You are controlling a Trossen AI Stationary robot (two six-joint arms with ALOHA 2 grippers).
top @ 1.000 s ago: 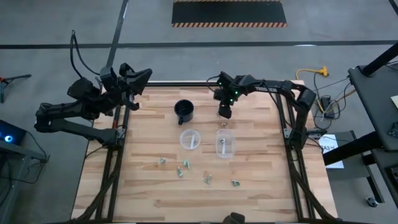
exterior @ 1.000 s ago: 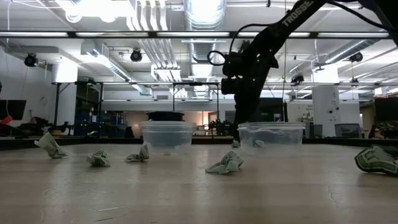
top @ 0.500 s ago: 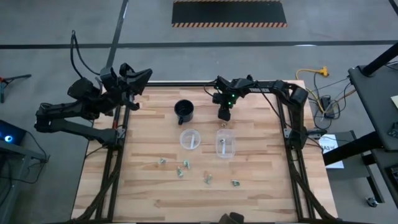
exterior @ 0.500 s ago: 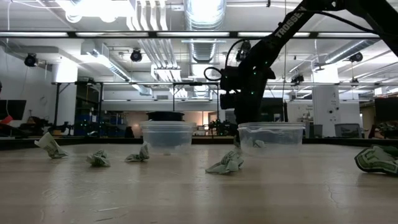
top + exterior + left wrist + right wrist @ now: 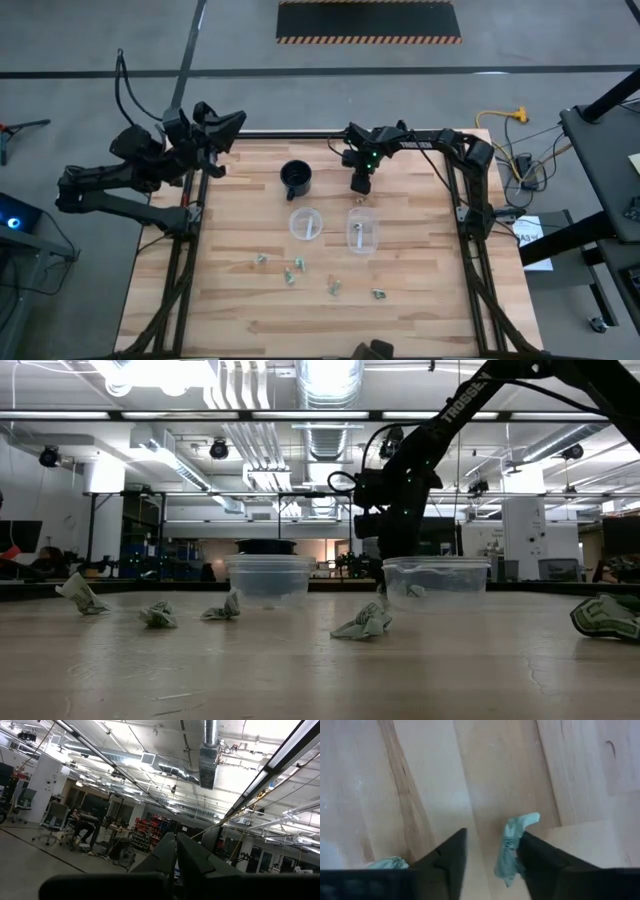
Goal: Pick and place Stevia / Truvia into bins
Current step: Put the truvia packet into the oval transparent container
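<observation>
My right gripper (image 5: 360, 186) points down at the table just behind the right clear cup (image 5: 362, 230). It is open. In the right wrist view its fingers (image 5: 493, 835) stand on either side of a crumpled green-and-white packet (image 5: 512, 849) lying on the wood. A second packet (image 5: 387, 863) shows beside the other finger. The left clear cup (image 5: 306, 223) stands next to the right one, and each cup holds something pale. Several more packets (image 5: 290, 272) lie toward the near edge. My left gripper (image 5: 218, 128) is shut and raised at the far left corner, pointing into the room. My right gripper comes from above, pointing down, with the packet (image 5: 509, 855) lying on the table between its open fingers, close against one finger (image 5: 540, 865). I cannot tell whether that finger touches it.
A black mug (image 5: 296, 178) stands left of my right gripper, behind the left cup. In the low view both cups (image 5: 270, 578) (image 5: 436, 580) stand in front of the right gripper, with packets (image 5: 364, 624) (image 5: 158, 615) (image 5: 606, 615) scattered nearer. Bare wood (image 5: 240, 310) lies along the near edge.
My right gripper has sunk a little toward the table behind the right cup and drifted slightly toward the table's left, then nearly stopped. The packets and cups have stayed where they were.
</observation>
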